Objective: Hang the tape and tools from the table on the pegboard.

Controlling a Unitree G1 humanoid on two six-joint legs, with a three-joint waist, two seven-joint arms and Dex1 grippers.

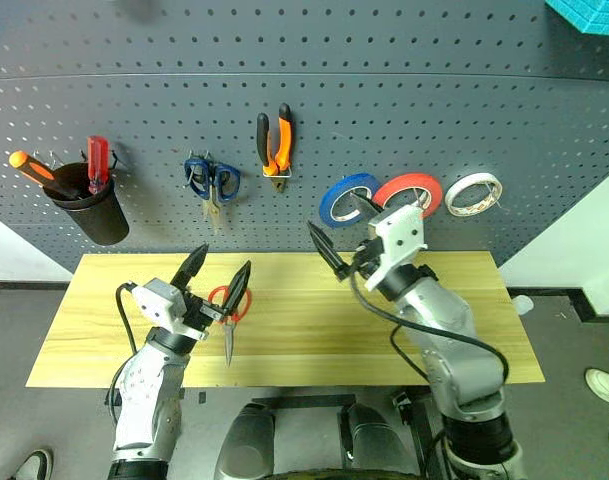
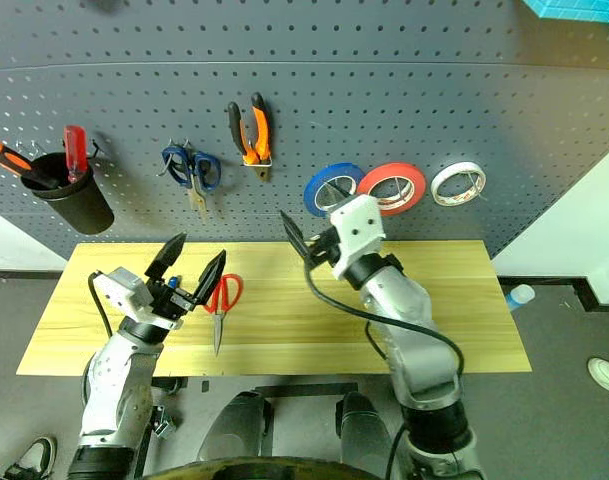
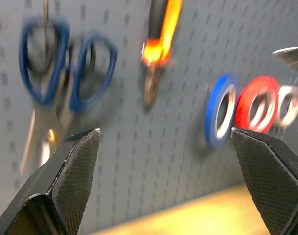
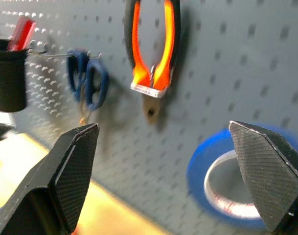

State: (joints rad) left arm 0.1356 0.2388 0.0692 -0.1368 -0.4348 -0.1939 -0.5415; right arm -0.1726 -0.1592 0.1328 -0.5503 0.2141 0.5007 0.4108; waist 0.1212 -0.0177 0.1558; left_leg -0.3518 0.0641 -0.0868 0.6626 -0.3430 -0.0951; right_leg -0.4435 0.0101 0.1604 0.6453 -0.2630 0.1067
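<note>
Remaining item: red-loop-handled scissors with steel blades (image 1: 229, 318), lying flat on the light yellowish wood-plank bench (image 1: 464, 330), left of centre, loops toward the pegboard, blade tips pointing at the near edge

Already hung on the dark grey perforated pegboard (image 1: 404, 120): wide red ring of tape with pale core (image 1: 408, 193), between a blue tape roll (image 1: 346, 198) and a white tape roll (image 1: 474, 193); orange-and-black-handled pliers (image 1: 275, 145) on a hook left of them; blue-handled scissors (image 1: 212, 182) further left. Black cup with screwdrivers (image 1: 84, 200) at far left of the board

Handling, my read: scissors are light, rigid, thin steel plus hard plastic. They lie flush on the wood, so the blades look slippery and hard to get under. Best hold is probably across the handle shanks just below the loops, leaving a loop free to slip over a hook. Pivot may let the blades swing apart if only one handle is pinched

Left gripper (image 1: 216, 275): jaws spread wide, empty, hovering over the scissors' loop end, no visible contact

Right gripper (image 1: 346, 235): jaws also wide, empty, raised in front of the board near the blue roll, touching nothing
</note>
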